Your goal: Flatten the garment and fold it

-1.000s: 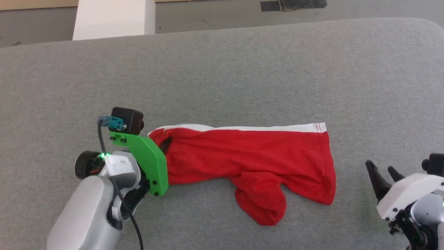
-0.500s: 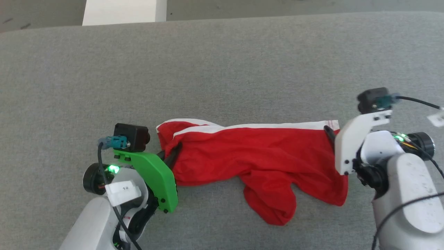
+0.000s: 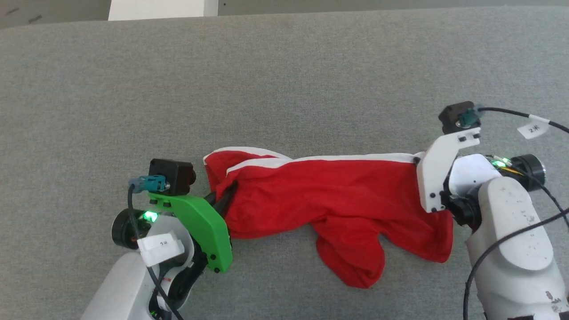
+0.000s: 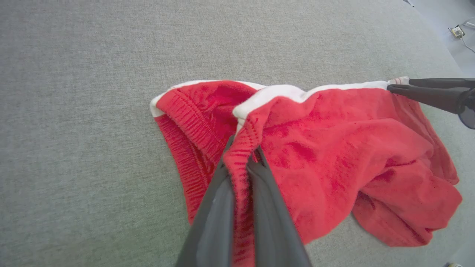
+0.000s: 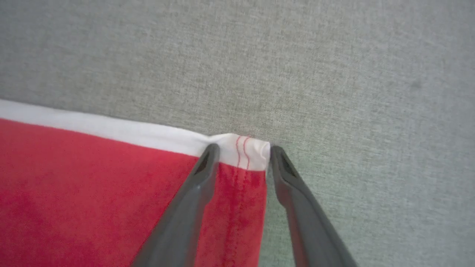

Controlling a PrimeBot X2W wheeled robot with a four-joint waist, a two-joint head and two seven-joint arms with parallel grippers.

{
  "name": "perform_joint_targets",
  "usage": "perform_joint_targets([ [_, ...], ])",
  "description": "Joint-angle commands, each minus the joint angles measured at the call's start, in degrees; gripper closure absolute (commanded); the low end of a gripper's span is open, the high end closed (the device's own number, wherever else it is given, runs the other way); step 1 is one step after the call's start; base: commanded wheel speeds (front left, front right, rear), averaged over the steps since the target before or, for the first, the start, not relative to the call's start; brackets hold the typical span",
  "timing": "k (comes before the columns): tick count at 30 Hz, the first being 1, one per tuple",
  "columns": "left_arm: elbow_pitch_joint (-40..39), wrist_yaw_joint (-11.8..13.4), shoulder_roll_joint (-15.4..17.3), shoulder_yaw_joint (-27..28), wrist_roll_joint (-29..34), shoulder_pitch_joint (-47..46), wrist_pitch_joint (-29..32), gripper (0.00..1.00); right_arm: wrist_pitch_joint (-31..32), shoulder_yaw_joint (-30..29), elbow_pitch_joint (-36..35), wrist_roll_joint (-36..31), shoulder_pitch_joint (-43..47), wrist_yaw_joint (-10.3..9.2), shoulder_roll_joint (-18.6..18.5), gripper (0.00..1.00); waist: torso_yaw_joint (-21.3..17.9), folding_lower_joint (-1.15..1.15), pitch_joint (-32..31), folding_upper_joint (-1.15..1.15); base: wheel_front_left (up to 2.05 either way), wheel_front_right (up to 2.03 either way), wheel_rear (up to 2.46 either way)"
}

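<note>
From the head we look steeply down on the shorts. Our left wrist looks low along them to the right gripper at the far corner; our right wrist sees that corner close up.

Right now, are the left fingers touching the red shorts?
Touching. Left wrist view: the left gripper has its fingers pinched shut on a ribbed fold of the shorts, fabric squeezed between them.
</note>
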Motion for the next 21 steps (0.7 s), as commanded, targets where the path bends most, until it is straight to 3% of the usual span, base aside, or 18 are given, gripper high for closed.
perform_joint_targets([
  [1, 0.3, -0.2, -0.5, 0.2, -0.3, -0.5, -0.6, 1.00, 1.0, 0.4, 1.6, 0.9, 0.7, -0.08, 0.1, 1.00, 0.0, 0.00, -0.2, 0.00, 0.00, 0.00, 0.00],
  [9, 1.0, -2.5, -3.0, 5.0, -6.7, -5.1, -4.4, 1.00, -4.3, 1.0, -2.8, 5.1, -5.1, -0.08, -0.8, 1.00, -0.2, 0.00, -1.1, 0.00, 0.00, 0.00, 0.00],
  [13, 4.1, -3.2, -2.3, 8.9, -8.2, -13.6, -5.5, 1.00, -5.0, 3.3, -4.7, 9.6, -12.3, -0.08, -2.6, 1.00, -0.3, 0.00, -0.8, 0.00, 0.00, 0.00, 0.00],
  [18, 12.2, -3.8, -0.2, 10.4, -5.6, -27.5, -5.8, 1.00, -2.4, -1.5, -2.8, 19.4, -24.8, -0.08, -0.5, 1.00, -0.8, 0.00, 1.2, 0.00, 0.00, 0.00, 0.00],
  [21, 18.2, -4.0, 0.6, 10.7, -4.1, -36.7, -6.0, 1.00, -2.7, -2.7, -1.2, 19.1, -33.2, -0.08, -0.1, 1.00, -1.0, 0.00, 3.0, 0.00, 0.00, 0.00, 0.00],
])
